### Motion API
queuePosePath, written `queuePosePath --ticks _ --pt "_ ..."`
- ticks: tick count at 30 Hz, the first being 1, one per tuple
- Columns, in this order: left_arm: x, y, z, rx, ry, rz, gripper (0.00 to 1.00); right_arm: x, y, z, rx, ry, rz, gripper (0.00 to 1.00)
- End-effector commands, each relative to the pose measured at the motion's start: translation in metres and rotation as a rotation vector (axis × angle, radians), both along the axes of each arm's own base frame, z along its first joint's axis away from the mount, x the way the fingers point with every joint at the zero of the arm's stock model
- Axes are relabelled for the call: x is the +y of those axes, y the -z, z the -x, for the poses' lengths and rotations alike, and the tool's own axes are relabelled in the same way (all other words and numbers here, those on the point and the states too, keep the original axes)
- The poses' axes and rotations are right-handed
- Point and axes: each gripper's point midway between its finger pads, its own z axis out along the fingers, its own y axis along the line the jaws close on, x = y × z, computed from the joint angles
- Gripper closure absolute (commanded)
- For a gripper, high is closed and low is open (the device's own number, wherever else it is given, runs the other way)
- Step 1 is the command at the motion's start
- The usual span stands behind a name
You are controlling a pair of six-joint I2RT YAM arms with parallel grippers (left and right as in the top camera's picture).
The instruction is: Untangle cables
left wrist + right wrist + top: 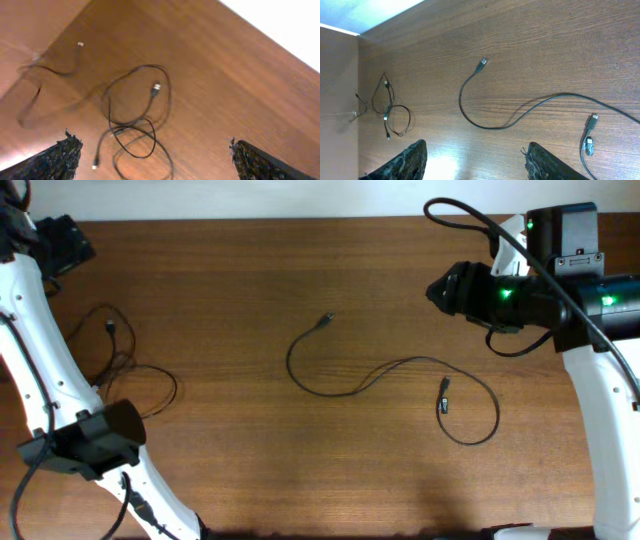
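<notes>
One long thin black cable point(330, 393) lies loose across the table's middle. It runs from a plug point(326, 319) to a loop at the right with two plug ends point(443, 398). It also shows in the right wrist view point(485, 126). A knotted bundle of thin cables point(122, 368) lies at the left and also shows in the left wrist view point(134, 117) and the right wrist view point(390, 107). My left gripper point(150, 139) is open and empty, held above and short of the bundle. My right gripper point(434, 290) is open and empty, held high at the right point(474, 147).
The wooden table point(240, 270) ends at a pale wall along the back. The left arm's white links point(40, 360) cross the table's left side next to the bundle. The right arm's black body point(540, 295) sits over the back right corner.
</notes>
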Motion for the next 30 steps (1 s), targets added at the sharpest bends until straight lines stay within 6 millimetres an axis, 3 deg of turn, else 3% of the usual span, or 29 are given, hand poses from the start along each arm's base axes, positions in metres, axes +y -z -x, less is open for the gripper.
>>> queuePosePath --ticks 1,4,6,9,12,14,15,16,19,22,23,24,30 --pt "-0.025 -0.045 0.010 -0.118 0.039 0.008 0.01 -0.002 0.000 -0.004 -0.018 -0.019 0.026 0.36" --pt "-0.074 -0.075 0.014 -0.189 0.199 0.032 0.00 -0.002 0.000 -0.003 -0.016 -0.019 0.026 0.36" --pt "-0.123 -0.083 0.013 -0.199 0.350 0.050 0.00 -0.002 0.001 -0.004 -0.013 -0.019 0.026 0.36" --pt "-0.199 -0.068 0.008 -0.131 0.548 0.070 0.00 -0.002 0.002 -0.004 -0.022 -0.037 0.038 0.36" --pt "-0.267 -0.039 0.010 -0.024 0.769 0.060 0.01 -0.003 0.002 -0.004 -0.022 -0.035 0.045 0.36" --pt "-0.310 -0.006 0.013 0.078 1.018 -0.015 0.00 -0.006 0.003 -0.004 -0.020 -0.024 0.061 0.36" --pt "-0.328 0.021 0.012 0.133 1.112 -0.030 0.00 -0.006 0.003 -0.004 -0.020 -0.024 0.061 0.36" --pt "-0.338 0.035 0.011 0.148 1.172 -0.017 0.00 -0.006 0.003 -0.004 -0.022 -0.029 0.064 0.36" --pt "-0.395 0.090 0.028 0.116 1.537 0.199 0.00 -0.007 0.005 -0.002 -0.016 -0.044 0.076 0.35" --pt "-0.403 0.132 0.028 0.118 1.563 0.245 0.00 -0.007 0.005 -0.002 -0.016 -0.044 0.075 0.35" --pt "-0.409 0.158 0.030 0.125 1.575 0.252 0.01 -0.007 0.005 -0.002 -0.016 -0.045 0.075 0.35" --pt "-0.413 0.170 0.031 0.124 1.586 0.249 0.02 -0.007 0.005 -0.002 -0.016 -0.044 0.076 0.35" --pt "-0.453 0.214 0.039 0.057 1.670 0.213 0.00 -0.007 0.006 0.000 -0.008 -0.045 0.076 0.35"
